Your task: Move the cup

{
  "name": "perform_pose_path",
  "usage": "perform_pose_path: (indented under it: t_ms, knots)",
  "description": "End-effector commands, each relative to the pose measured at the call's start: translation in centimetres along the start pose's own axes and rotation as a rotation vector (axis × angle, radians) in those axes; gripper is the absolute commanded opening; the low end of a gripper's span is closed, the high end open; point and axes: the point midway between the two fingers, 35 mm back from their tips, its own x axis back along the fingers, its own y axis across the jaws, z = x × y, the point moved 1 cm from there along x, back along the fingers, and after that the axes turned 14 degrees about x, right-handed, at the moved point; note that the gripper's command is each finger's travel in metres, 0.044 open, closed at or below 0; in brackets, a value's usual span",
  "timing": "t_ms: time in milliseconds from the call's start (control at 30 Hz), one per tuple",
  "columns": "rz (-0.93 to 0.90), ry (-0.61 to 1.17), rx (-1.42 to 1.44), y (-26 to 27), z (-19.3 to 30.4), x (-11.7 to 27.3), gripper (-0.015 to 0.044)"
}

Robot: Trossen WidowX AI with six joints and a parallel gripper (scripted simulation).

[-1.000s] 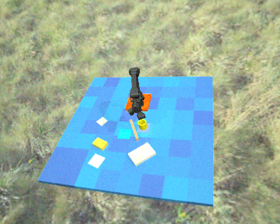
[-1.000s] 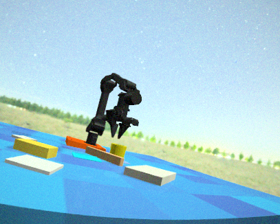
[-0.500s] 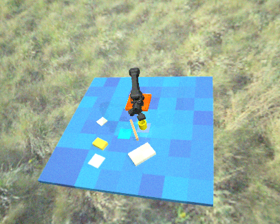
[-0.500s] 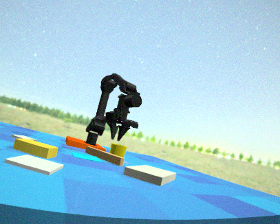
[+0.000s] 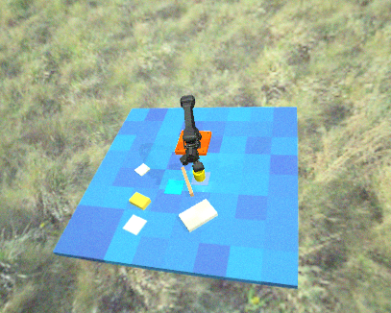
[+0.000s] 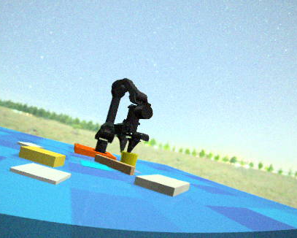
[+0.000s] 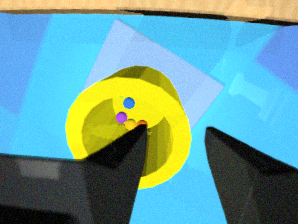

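Note:
The yellow cup (image 5: 199, 177) (image 6: 129, 159) (image 7: 79, 110) stands upright on the pale lavender pad (image 5: 207, 180) (image 7: 200, 95). Several marbles lie inside it, among them a blue marble (image 7: 129, 103) and a purple marble (image 7: 121, 117). The cyan pad (image 5: 173, 186) (image 6: 93, 165) is bare, on the other side of a wooden bar (image 5: 187, 182) (image 6: 114, 164) (image 7: 149, 6). My gripper (image 6: 126, 151) (image 7: 175, 132) is partly open and holds nothing. It points down just above the cup; in the wrist view one fingertip shows over the cup's mouth and the other outside its rim.
The wooden bar stands low between the two pads. A cream block (image 5: 198, 215) (image 6: 162, 185), a yellow block (image 5: 139, 201) (image 6: 41, 156) and two white slabs (image 5: 134, 225) (image 5: 142, 169) lie farther off. The arm's orange base plate (image 5: 206, 139) is behind.

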Motion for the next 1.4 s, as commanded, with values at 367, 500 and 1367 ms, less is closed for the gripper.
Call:
perform_pose_path:
  t_ms: [367,500,1367]
  knots:
    - [0.003,0.008,-0.003,-0.2,0.2,-2.6,0.0167]
    - [0.003,0.008,-0.003,-0.2,0.3,-2.8,0.0167]
    - [0.004,0.003,0.0,-0.2,0.2,-2.7,0.0013]
